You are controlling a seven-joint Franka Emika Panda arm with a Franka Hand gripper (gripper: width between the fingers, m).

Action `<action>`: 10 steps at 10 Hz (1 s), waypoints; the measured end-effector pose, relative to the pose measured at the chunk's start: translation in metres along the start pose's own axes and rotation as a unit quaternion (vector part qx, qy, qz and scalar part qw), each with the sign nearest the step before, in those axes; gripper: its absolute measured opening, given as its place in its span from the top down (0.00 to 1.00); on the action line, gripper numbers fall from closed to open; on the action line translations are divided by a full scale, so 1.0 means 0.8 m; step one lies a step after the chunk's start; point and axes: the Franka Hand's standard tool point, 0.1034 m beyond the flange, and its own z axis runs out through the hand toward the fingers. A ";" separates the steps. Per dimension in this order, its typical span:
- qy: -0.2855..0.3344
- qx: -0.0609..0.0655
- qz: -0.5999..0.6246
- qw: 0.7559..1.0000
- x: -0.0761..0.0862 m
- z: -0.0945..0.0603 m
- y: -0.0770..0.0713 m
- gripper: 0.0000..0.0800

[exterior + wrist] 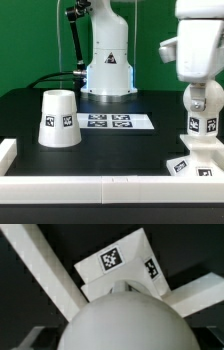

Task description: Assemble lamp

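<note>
Claw [205, 100] grips one bulb [203, 125] on one base [192, 166], one shade [58, 118] apart.

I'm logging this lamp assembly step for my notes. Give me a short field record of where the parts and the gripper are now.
shade: wide end down, exterior view's left, alone
base: exterior view's right, near front rail
bulb: upright over the base; seating unclear
gripper: seemingly shut on the bulb
marker board: flat, mid-table
</note>
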 end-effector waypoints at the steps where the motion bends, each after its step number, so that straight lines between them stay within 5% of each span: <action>1: 0.006 -0.005 0.038 0.999 0.001 0.000 0.001 0.28; 4: 0.013 -0.007 0.162 0.987 0.003 0.001 0.001 0.28; 10: 0.014 -0.002 0.394 0.919 0.003 0.001 0.002 0.28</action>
